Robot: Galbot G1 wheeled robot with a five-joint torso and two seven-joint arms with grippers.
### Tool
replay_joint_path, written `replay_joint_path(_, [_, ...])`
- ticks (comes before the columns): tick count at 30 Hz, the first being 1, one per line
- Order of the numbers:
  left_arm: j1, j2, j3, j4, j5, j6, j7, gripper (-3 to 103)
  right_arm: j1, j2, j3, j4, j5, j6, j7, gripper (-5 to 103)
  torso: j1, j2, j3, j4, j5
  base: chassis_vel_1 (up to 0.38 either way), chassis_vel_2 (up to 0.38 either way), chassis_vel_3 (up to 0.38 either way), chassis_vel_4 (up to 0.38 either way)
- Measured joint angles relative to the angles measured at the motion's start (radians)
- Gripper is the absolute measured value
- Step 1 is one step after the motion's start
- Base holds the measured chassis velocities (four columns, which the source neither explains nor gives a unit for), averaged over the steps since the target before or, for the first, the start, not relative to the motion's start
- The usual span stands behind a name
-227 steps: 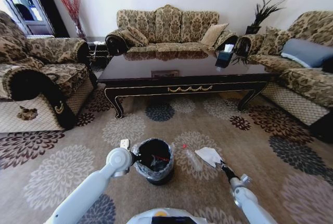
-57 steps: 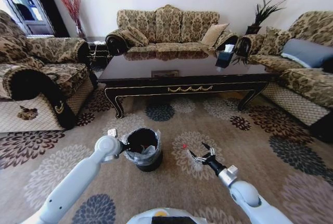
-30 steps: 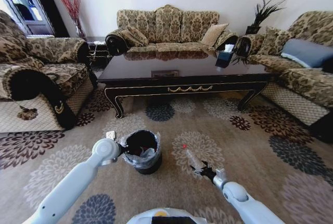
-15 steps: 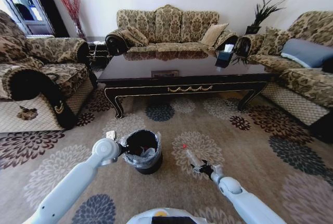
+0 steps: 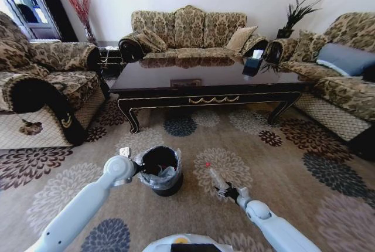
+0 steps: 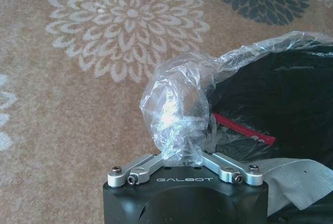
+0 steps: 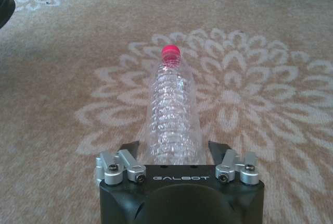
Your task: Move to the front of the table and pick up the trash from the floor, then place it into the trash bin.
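Right gripper [image 7: 174, 153]: we have it low over the carpet, its two fingers spread on either side of the bottle's base; we cannot tell whether they press on the plastic.
Bottle [image 7: 173, 113]: clear, ribbed, with a red cap; it lies on its side on a pale flower in the carpet, cap pointing away from our right gripper and toward the table.
Left gripper [image 6: 183, 156]: we hold it at the bin's rim, closed on a bunched fold of the liner [image 6: 179, 112].
Bin [image 5: 159, 171]: round and black, standing on the carpet in front of the table, just to the left of the bottle; white paper and a red strip lie inside.
Table [image 5: 205, 88]: long, dark, glossy, beyond the bin and the bottle, with sofas around it.
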Motion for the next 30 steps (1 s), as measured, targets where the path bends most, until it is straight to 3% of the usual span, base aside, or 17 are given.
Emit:
replay_joint_path(6, [0.0, -0.003, -0.002, -0.004, -0.003, 0.0, 0.0, 0, -0.008, -0.001, 0.006, 0.001, -0.003, 0.007, -0.001, 50, 0.0, 0.0, 0.0, 0.0, -0.0001, 0.0, 0.0, 0.0, 0.0])
replay_joint_path(19, [0.001, -0.007, -0.001, -0.005, -0.002, 0.0, 0.0, 0, -0.027, 0.003, 0.022, 0.004, -0.008, 0.022, -0.002, 24, 0.0, 0.0, 0.0, 0.0, 0.0, 0.0, 0.0, 0.0, 0.0])
replay_joint_path(30, [-0.003, -0.021, 0.016, -0.008, 0.001, 0.0, 0.0, 0, -0.066, -0.019, 0.107, 0.097, 0.047, 0.021, 0.011, 24, 0.0, 0.0, 0.0, 0.0, 0.0, 0.0, 0.0, 0.0, 0.0])
